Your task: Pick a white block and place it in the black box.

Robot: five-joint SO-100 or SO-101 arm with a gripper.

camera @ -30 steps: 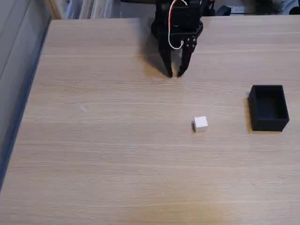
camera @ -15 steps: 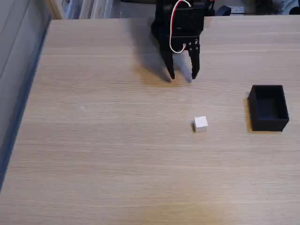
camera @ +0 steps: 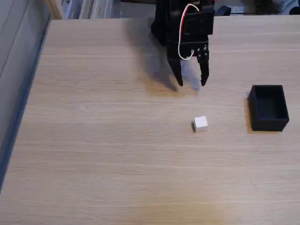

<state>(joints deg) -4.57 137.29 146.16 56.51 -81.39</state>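
Note:
A small white block (camera: 200,124) rests on the wooden table, right of centre in the fixed view. The black box (camera: 268,108) stands open-topped near the table's right side, well apart from the block. My black gripper (camera: 192,84) hangs from the far edge, fingers pointing down and toward the camera, open with nothing between them. Its tips are above and behind the block, a short gap away.
The wooden table (camera: 117,154) has a wide bare surface at the left and front. Its left edge drops off beside a grey wall. Clutter lies beyond the far edge behind the arm's base (camera: 178,14).
The gripper has opened from nearly shut and moved forward and to the right, toward the white block. Block and box have not moved.

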